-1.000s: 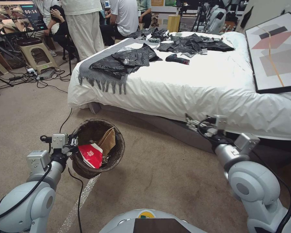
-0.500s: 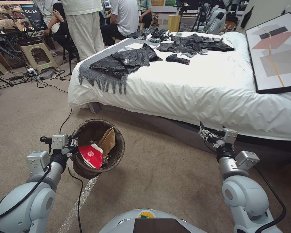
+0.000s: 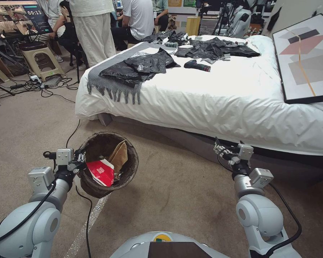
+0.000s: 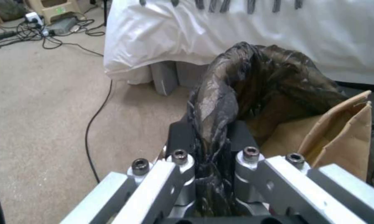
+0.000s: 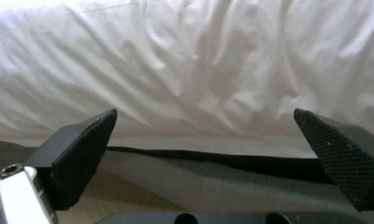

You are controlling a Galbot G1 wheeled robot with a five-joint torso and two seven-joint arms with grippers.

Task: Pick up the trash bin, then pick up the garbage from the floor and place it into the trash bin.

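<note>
My left gripper (image 3: 83, 157) fingers pinched the trash bin (image 3: 127, 172) rim at nine o'clock; my right gripper (image 5: 203, 161) fingers spread wide, facing the bed (image 3: 222, 93).

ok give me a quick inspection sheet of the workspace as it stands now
Surface: beige carpet floor, with a clear tape strip near the bin.
Job's things: trash bin held up at its lined rim; a red packet and tan paper piece lie inside.
Clutter: black bags and a dark tool on the white bed; no loose litter seen on the carpet.
Grippers: left gripper shut on the bin's liner rim; right gripper open, empty, facing the bed's side.
Cables: a black cable runs across the carpet by the bin.
Surroundings: framed picture on the bed, stools and people behind.
</note>
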